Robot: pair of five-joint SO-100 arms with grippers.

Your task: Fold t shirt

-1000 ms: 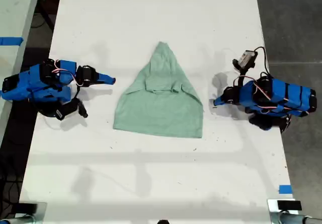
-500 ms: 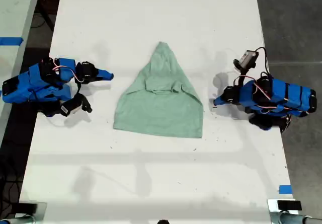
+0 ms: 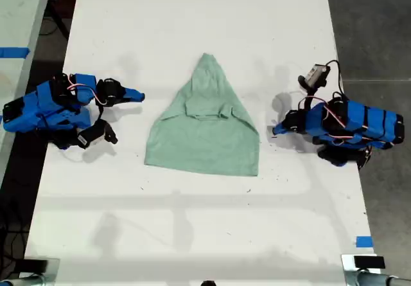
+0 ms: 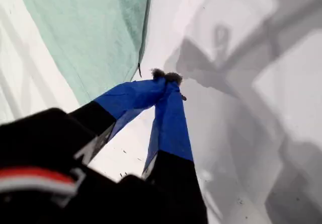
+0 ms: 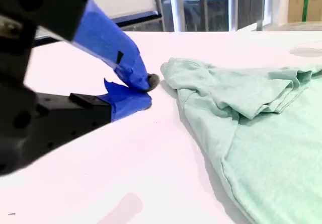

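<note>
Drawn back slightly, my second pincer (image 5: 147, 90) is closed and empty, like my first pincer (image 4: 167, 76) beside a hem corner of the soft, limp t shirt (image 3: 205, 135) (pinch there).

Mint t shirt (image 3: 204, 132) flat mid-table, sleeves folded in, cone-shaped.

Bright, even overhead light; my white flat desk (image 3: 192, 222) glares, carries soft shadows; wrist views blur up close.
</note>
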